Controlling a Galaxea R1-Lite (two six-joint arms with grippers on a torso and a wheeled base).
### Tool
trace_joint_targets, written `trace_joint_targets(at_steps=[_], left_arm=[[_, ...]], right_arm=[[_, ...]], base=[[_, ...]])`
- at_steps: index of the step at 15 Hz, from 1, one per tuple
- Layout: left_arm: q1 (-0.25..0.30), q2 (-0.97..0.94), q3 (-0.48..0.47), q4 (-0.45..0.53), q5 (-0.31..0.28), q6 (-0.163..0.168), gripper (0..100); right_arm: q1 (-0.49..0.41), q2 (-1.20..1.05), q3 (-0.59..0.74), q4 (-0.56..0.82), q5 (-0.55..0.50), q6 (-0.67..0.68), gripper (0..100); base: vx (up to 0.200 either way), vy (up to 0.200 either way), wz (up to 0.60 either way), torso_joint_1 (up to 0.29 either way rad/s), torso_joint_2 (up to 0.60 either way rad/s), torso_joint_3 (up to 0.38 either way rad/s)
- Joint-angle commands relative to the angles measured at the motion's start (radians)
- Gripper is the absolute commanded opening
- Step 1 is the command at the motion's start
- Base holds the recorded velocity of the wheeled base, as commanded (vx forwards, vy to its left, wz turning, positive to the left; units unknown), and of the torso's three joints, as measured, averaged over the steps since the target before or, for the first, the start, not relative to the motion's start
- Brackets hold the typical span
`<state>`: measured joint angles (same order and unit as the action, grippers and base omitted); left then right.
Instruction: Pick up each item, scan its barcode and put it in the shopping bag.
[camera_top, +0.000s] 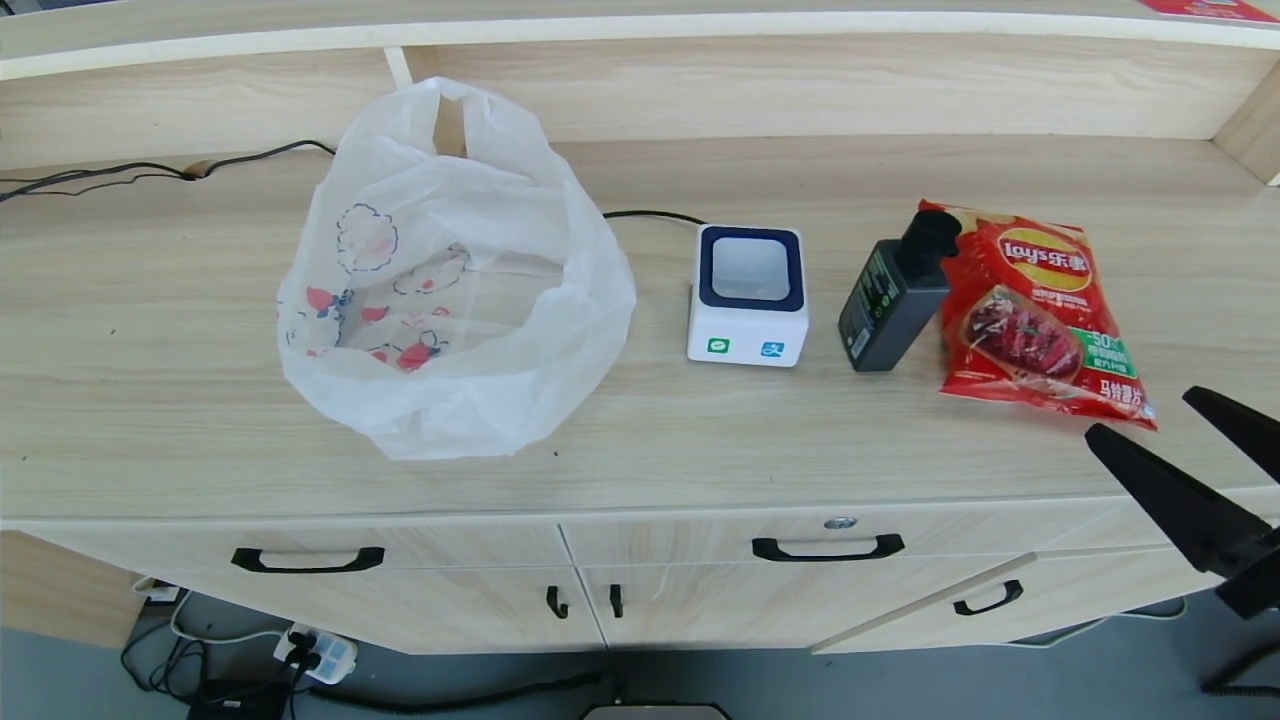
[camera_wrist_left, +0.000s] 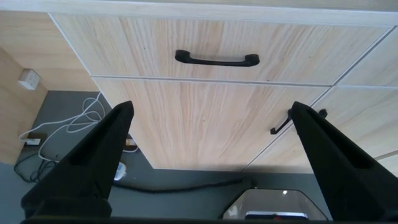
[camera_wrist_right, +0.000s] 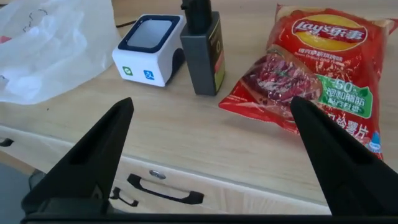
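jaws wide apart and empty on the right gripper, right of the scanner, out past the front edge of the counter. likewise spread and holding nothing on the left gripper, below the scanner's level, facing a drawer front. just right of the scanner, a dark bottle, close against the chip bag further right. left of the scanner, the shopping bag, mouth open. probably light, puffy and slippery, that chip bag: best pinched gently at a flat seam. likely stiffer and heavier, the bottle: best gripped across the body.
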<state>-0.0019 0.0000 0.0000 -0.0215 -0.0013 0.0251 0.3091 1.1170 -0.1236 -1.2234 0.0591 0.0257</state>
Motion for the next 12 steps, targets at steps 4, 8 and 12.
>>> trace_joint_targets(at_steps=[4,8,12], left_arm=[[0.0,0.002,0.0,0.0,0.0,-0.001,100],[0.0,0.002,0.0,0.0,0.0,-0.001,100],[0.0,0.002,0.0,0.0,0.0,0.001,100]], right_arm=[[0.001,0.184,-0.016,-0.113,0.001,-0.001,100],[-0.007,0.211,-0.067,-0.113,0.001,0.023,100],[-0.094,0.264,-0.12,-0.116,0.001,0.048,100]], base=[[0.0,0.2,0.0,0.004,0.0,0.006],[0.0,0.2,0.0,0.004,0.0,0.001],[0.0,0.05,0.0,0.001,0.0,0.002]])
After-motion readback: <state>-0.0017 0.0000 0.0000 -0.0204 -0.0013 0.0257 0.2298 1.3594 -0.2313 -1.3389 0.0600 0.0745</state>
